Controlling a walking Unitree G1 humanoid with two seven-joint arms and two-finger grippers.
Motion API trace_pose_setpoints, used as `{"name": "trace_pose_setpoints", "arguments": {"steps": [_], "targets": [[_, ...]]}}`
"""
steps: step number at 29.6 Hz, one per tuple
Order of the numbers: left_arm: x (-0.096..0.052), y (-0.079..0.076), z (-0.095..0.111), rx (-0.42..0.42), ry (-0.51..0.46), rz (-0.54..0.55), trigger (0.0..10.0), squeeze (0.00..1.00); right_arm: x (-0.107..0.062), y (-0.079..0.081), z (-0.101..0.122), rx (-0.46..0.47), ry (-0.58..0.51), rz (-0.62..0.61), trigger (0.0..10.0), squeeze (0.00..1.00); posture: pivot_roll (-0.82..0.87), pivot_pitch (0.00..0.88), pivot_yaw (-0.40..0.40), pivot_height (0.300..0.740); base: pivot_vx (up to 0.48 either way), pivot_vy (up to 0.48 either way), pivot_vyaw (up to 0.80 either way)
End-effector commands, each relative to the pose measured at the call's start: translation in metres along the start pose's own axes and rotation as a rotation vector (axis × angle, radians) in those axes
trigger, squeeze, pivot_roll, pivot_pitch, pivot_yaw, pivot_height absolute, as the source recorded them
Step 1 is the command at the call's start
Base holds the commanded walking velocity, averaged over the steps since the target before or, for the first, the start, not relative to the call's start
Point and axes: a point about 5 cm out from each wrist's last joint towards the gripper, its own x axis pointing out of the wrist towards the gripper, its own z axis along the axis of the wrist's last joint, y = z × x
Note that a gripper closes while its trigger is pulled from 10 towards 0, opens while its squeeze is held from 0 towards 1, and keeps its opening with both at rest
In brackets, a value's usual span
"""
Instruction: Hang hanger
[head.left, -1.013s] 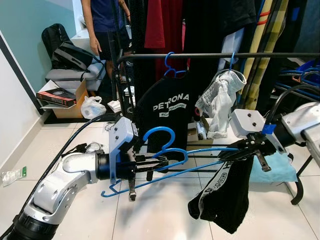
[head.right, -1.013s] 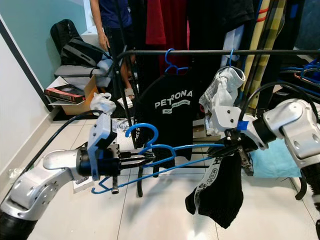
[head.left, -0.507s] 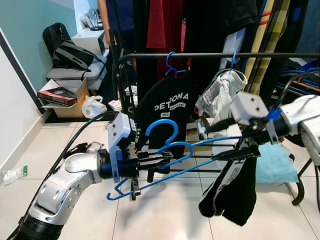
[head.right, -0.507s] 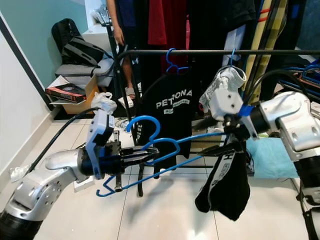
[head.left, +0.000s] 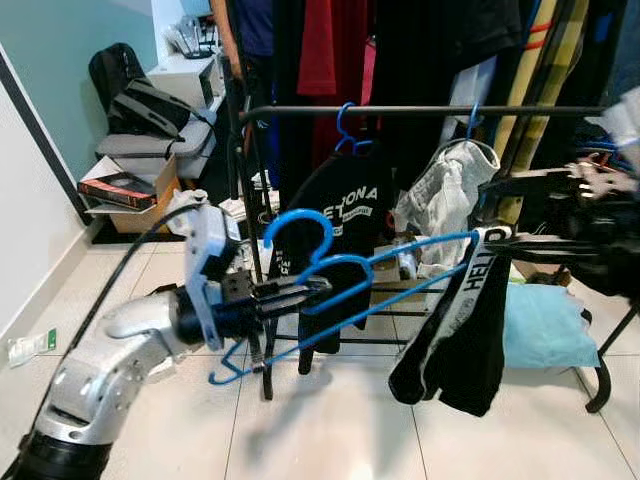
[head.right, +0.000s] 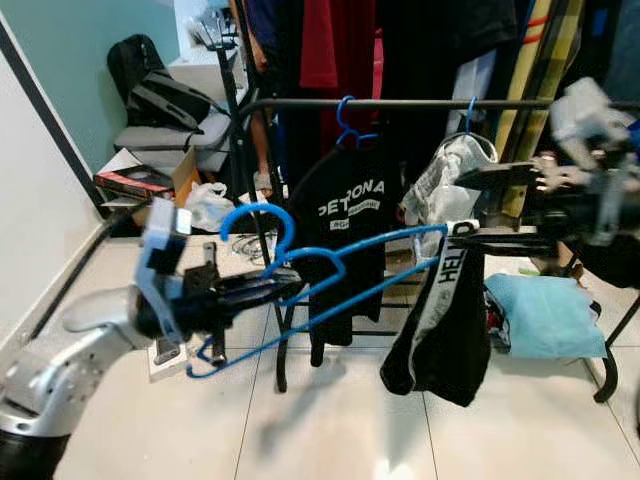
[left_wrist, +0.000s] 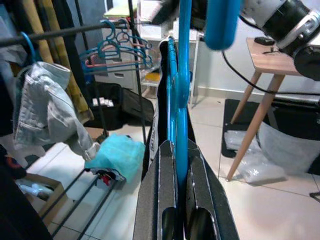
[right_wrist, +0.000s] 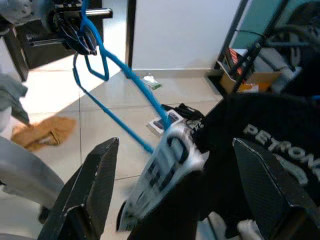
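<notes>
Right gripper (head.right: 505, 205) now released and spread wide, clear of blue hanger (head.left: 395, 275). Left gripper (head.left: 300, 293) alone clamps hanger, below rail (head.left: 420, 110). Black garment (head.left: 455, 340) draped; hanging not yet done.

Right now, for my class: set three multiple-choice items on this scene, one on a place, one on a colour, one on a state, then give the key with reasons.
1. Where does the black garment hang?
A. on the rail
B. on the far end of the blue hanger
C. on the floor

2. What colour is the folded cloth on the low shelf of the clothes rack?
A. red
B. yellow
C. turquoise

3. How is the left gripper?
A. shut on the blue hanger
B. open, away from it
C. holding the denim jacket

Key: 1 B, the garment drapes over the hanger's end away from the left gripper. 2 C, it shows turquoise beside the garment. 3 A, the left wrist view shows both fingers pressed against the hanger's bar.
</notes>
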Motion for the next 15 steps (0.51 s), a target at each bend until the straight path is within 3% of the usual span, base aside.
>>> {"name": "trace_pose_setpoints", "arguments": {"steps": [1, 3, 8, 15], "targets": [[-0.002, 0.001, 0.008, 0.027, -0.015, -0.003, 0.0, 0.0, -0.006, 0.002, 0.001, 0.024, -0.032, 0.007, 10.0, 0.0, -0.12, 0.0, 0.013, 0.74, 0.0, 0.0, 0.0], [-0.004, 0.004, 0.017, 0.043, -0.043, -0.001, 0.0, 0.0, -0.014, 0.008, -0.015, 0.098, -0.026, -0.006, 10.0, 0.0, -0.13, 0.0, 0.017, 0.74, 0.0, 0.0, 0.0], [-0.004, 0.005, 0.024, 0.054, -0.074, -0.006, 0.0, 0.0, -0.016, 0.012, -0.031, 0.143, -0.002, -0.03, 10.0, 0.0, -0.13, 0.0, 0.021, 0.74, 0.0, 0.0, 0.0], [-0.003, 0.004, 0.04, 0.075, -0.131, -0.033, 0.0, 0.0, -0.001, 0.018, -0.052, 0.183, -0.001, -0.047, 10.0, 0.0, -0.12, 0.0, 0.027, 0.74, 0.0, 0.0, 0.0]]}}
